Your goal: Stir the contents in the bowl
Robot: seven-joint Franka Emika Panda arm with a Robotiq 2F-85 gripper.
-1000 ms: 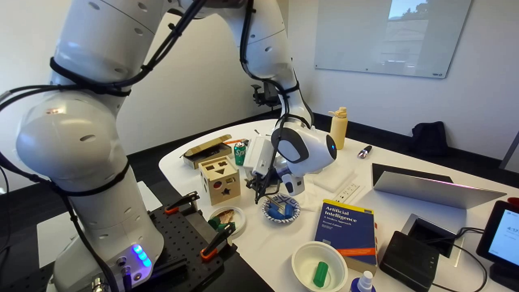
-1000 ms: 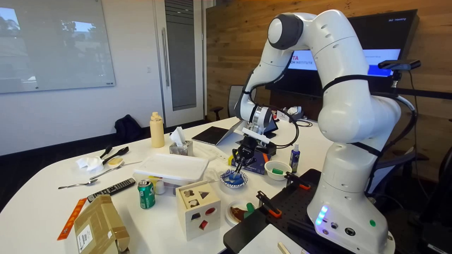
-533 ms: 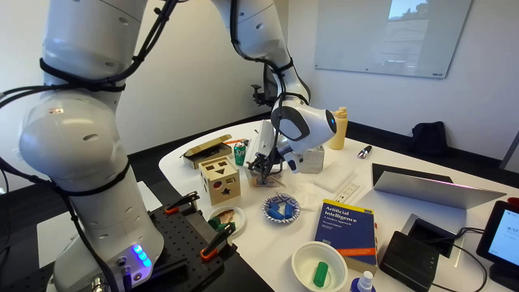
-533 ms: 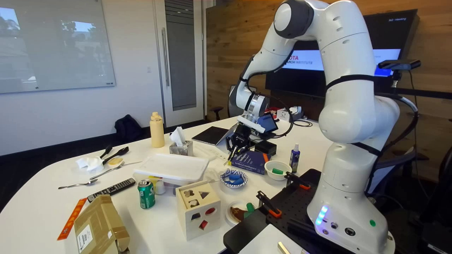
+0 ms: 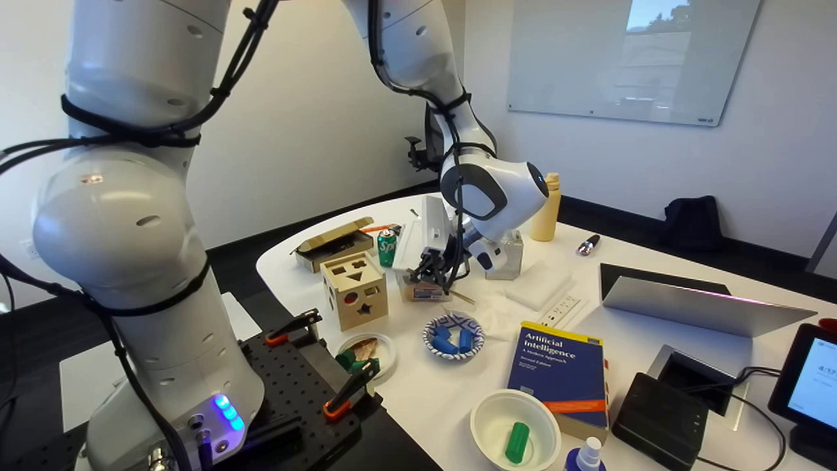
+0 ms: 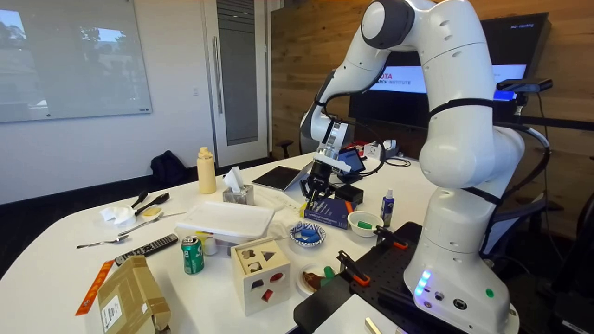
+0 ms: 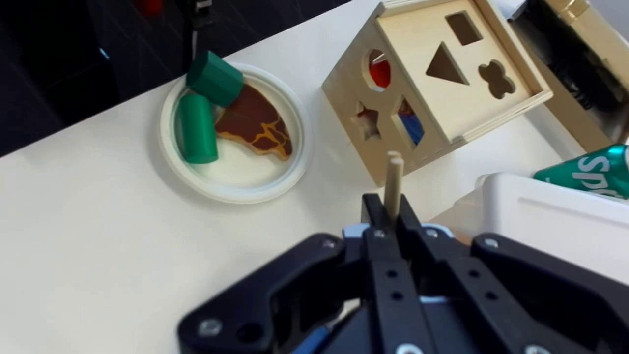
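End effector (image 7: pixel 391 211), clamped around thin wooden sticks (image 7: pixel 393 184), hangs above the table (image 5: pixel 425 389); the blue-and-white bowl (image 5: pixel 459 320), holding blue blocks (image 5: pixel 465 340), stands there between the book (image 5: pixel 559 369) and the white plate (image 7: pixel 241 169).

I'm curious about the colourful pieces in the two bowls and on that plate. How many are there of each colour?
Blue blocks: 3, all in the patterned bowl
Green blocks: 3, two on the plate, one in the white bowl
Brown piece with yellow markings: 1, on the plate
Total showing: 7
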